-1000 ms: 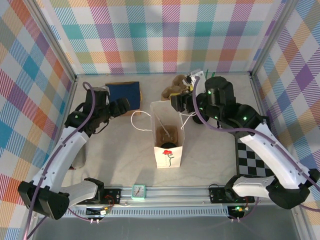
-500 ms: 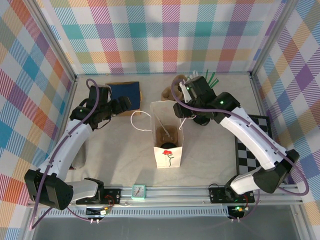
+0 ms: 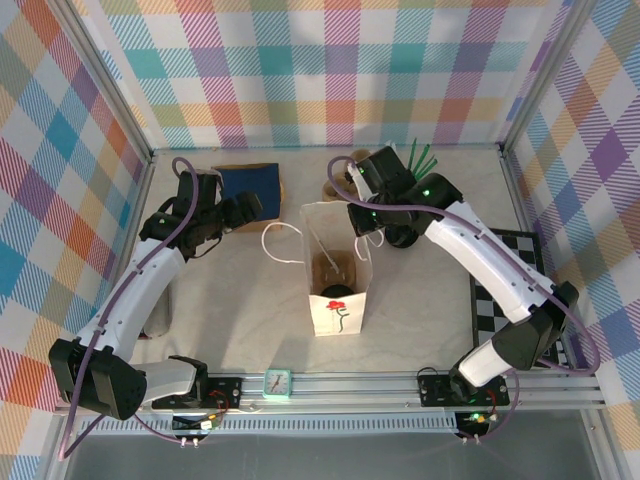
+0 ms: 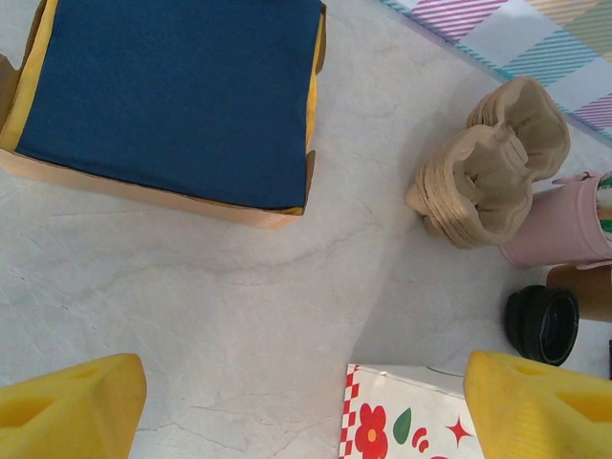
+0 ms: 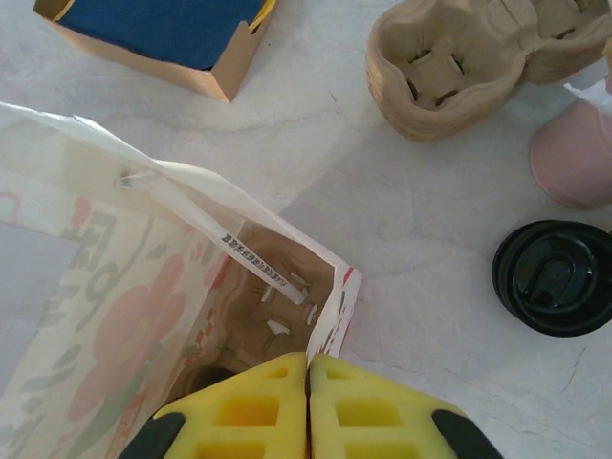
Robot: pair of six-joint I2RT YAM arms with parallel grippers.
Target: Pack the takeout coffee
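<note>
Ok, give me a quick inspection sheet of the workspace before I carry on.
Surface: pale marbled tabletop, no spills seen.
Job's things: white flower-printed paper bag upright and open; black-lidded paper cup inside, lid showing.
Clutter: blue-topped cardboard box, stack of pulp cup carriers, pink cup, loose round black plastic lid, black-and-white checkered mat.
Grippers: left gripper, fingers open above bare table; right gripper, fingers shut at the bag's rim.
Cables: purple cables along both arms.
Surroundings: plaid walls.

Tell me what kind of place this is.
Probably a robot test cell staged as a takeout packing station: plaid backdrop walls, a white paper bag, stacked pulp cup carriers.
</note>
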